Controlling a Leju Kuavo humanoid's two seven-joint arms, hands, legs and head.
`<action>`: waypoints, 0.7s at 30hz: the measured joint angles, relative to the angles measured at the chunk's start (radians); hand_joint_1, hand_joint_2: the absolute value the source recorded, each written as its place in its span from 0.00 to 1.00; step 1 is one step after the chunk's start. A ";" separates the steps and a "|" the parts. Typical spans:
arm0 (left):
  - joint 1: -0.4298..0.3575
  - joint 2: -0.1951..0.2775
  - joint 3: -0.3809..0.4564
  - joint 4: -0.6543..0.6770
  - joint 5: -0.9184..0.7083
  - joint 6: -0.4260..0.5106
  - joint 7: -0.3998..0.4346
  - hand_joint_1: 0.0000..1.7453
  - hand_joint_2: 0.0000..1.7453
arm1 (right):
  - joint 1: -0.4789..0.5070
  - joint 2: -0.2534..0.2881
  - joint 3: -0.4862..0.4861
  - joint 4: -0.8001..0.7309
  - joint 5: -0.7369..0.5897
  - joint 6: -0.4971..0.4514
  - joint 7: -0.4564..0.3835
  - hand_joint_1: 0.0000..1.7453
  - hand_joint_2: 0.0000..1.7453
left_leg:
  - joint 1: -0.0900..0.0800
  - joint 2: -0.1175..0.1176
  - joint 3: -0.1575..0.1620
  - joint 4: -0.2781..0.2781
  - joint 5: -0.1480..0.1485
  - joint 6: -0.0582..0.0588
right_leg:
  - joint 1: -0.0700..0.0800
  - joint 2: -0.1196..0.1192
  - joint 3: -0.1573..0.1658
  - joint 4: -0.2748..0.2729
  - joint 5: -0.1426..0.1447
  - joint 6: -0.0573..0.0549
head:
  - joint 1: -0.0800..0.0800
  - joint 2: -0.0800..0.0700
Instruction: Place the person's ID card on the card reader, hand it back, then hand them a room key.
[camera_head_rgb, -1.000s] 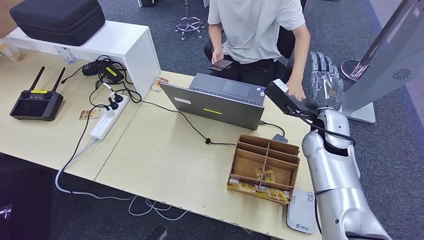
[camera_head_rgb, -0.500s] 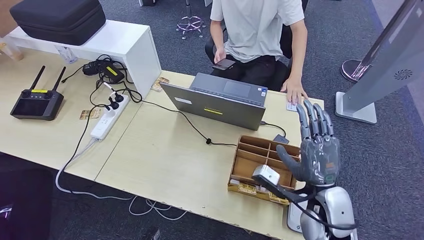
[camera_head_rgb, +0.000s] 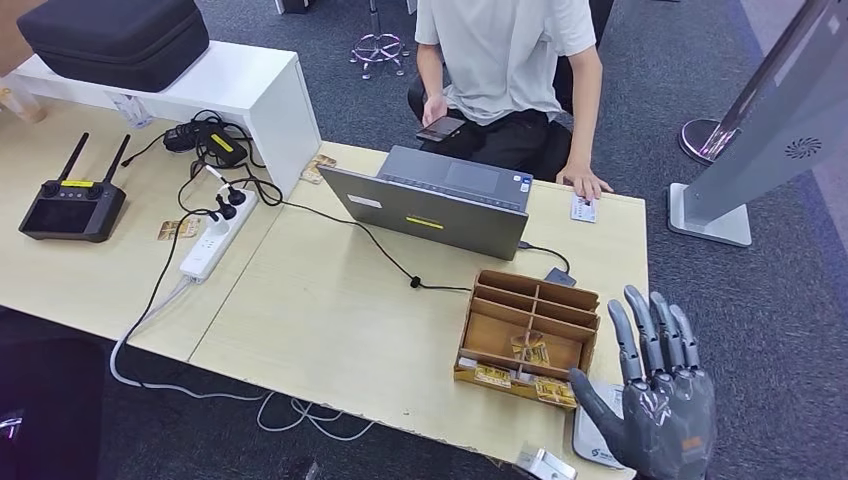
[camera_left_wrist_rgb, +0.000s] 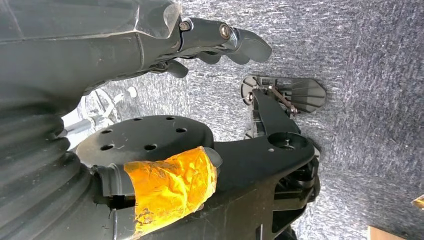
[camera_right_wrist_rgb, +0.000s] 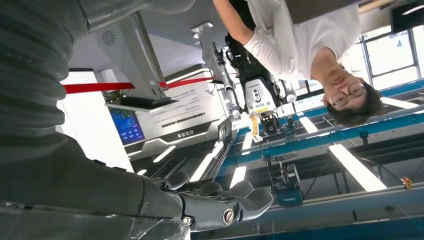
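The right hand (camera_head_rgb: 662, 420), fingers spread and empty, hovers at five o'clock by the reader (camera_head_rgb: 598, 428); the card (camera_head_rgb: 584, 208) lies at one o'clock under the person's hand (camera_head_rgb: 583, 182), so everything remains undone.

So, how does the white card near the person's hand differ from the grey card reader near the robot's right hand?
The white card is small and thin and lies at the desk's far edge, by the person's hand. The card reader is larger and thicker, grey, at the near edge, partly hidden by the robot's right hand. Both lie flat on the desk.
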 joint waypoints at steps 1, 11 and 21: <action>0.000 0.000 0.001 0.000 0.000 0.000 -0.002 0.00 1.00 | 0.009 0.000 0.001 0.001 0.002 -0.003 -0.001 0.00 1.00 | 0.000 0.000 0.000 0.000 0.000 0.000 | 0.000 0.000 0.000 0.000 0.000 0.000 | 0.000 0.000; -0.001 0.000 0.002 0.000 -0.009 -0.003 -0.014 0.00 1.00 | 0.027 0.000 0.010 0.128 0.150 -0.076 0.048 0.00 1.00 | 0.000 0.000 0.000 0.000 0.000 0.000 | 0.000 0.000 0.000 0.000 0.000 0.000 | 0.000 0.000; -0.001 -0.003 0.002 0.000 -0.017 -0.008 -0.014 0.00 1.00 | 0.013 0.002 0.023 0.245 0.193 -0.092 0.089 0.00 1.00 | 0.000 0.000 0.000 0.000 0.000 0.000 | 0.000 0.000 0.000 0.000 0.000 0.000 | 0.000 0.000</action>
